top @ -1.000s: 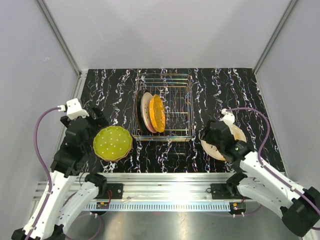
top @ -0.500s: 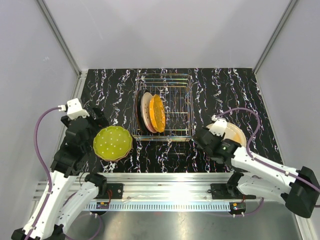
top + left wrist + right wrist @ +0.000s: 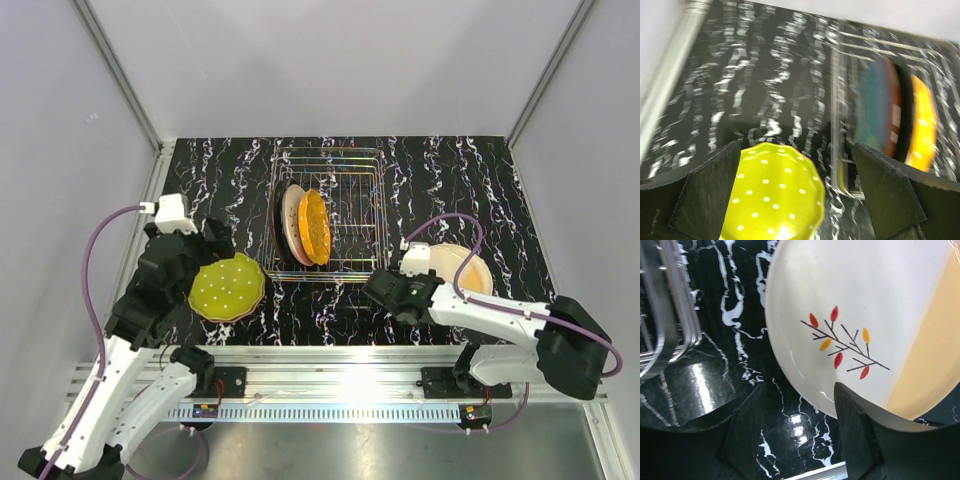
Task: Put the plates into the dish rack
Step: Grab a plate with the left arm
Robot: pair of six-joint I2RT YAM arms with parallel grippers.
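Note:
The silver wire dish rack [image 3: 345, 195] holds four upright plates at its left: two dark plates [image 3: 280, 222], a pink plate [image 3: 293, 228] and an orange dotted plate [image 3: 315, 227]. A yellow-green dotted plate [image 3: 228, 288] lies flat on the table at the left. My left gripper [image 3: 215, 262] hovers at its far edge, open, and the plate [image 3: 772, 192] shows between its spread fingers. A cream plate [image 3: 465, 272] with a twig pattern lies at the right. My right gripper [image 3: 383, 290] is open at its left rim [image 3: 805, 385], its gap over bare table.
The rack's front corner bars [image 3: 665, 315] stand just left of my right gripper. The black marbled table [image 3: 220, 180] is bounded by white walls at the back and sides, and an aluminium rail [image 3: 330, 355] runs along the near edge.
My right arm has swung left, from over the cream plate to its left rim near the rack's front corner. My left arm has shifted slightly right. The plates have not moved.

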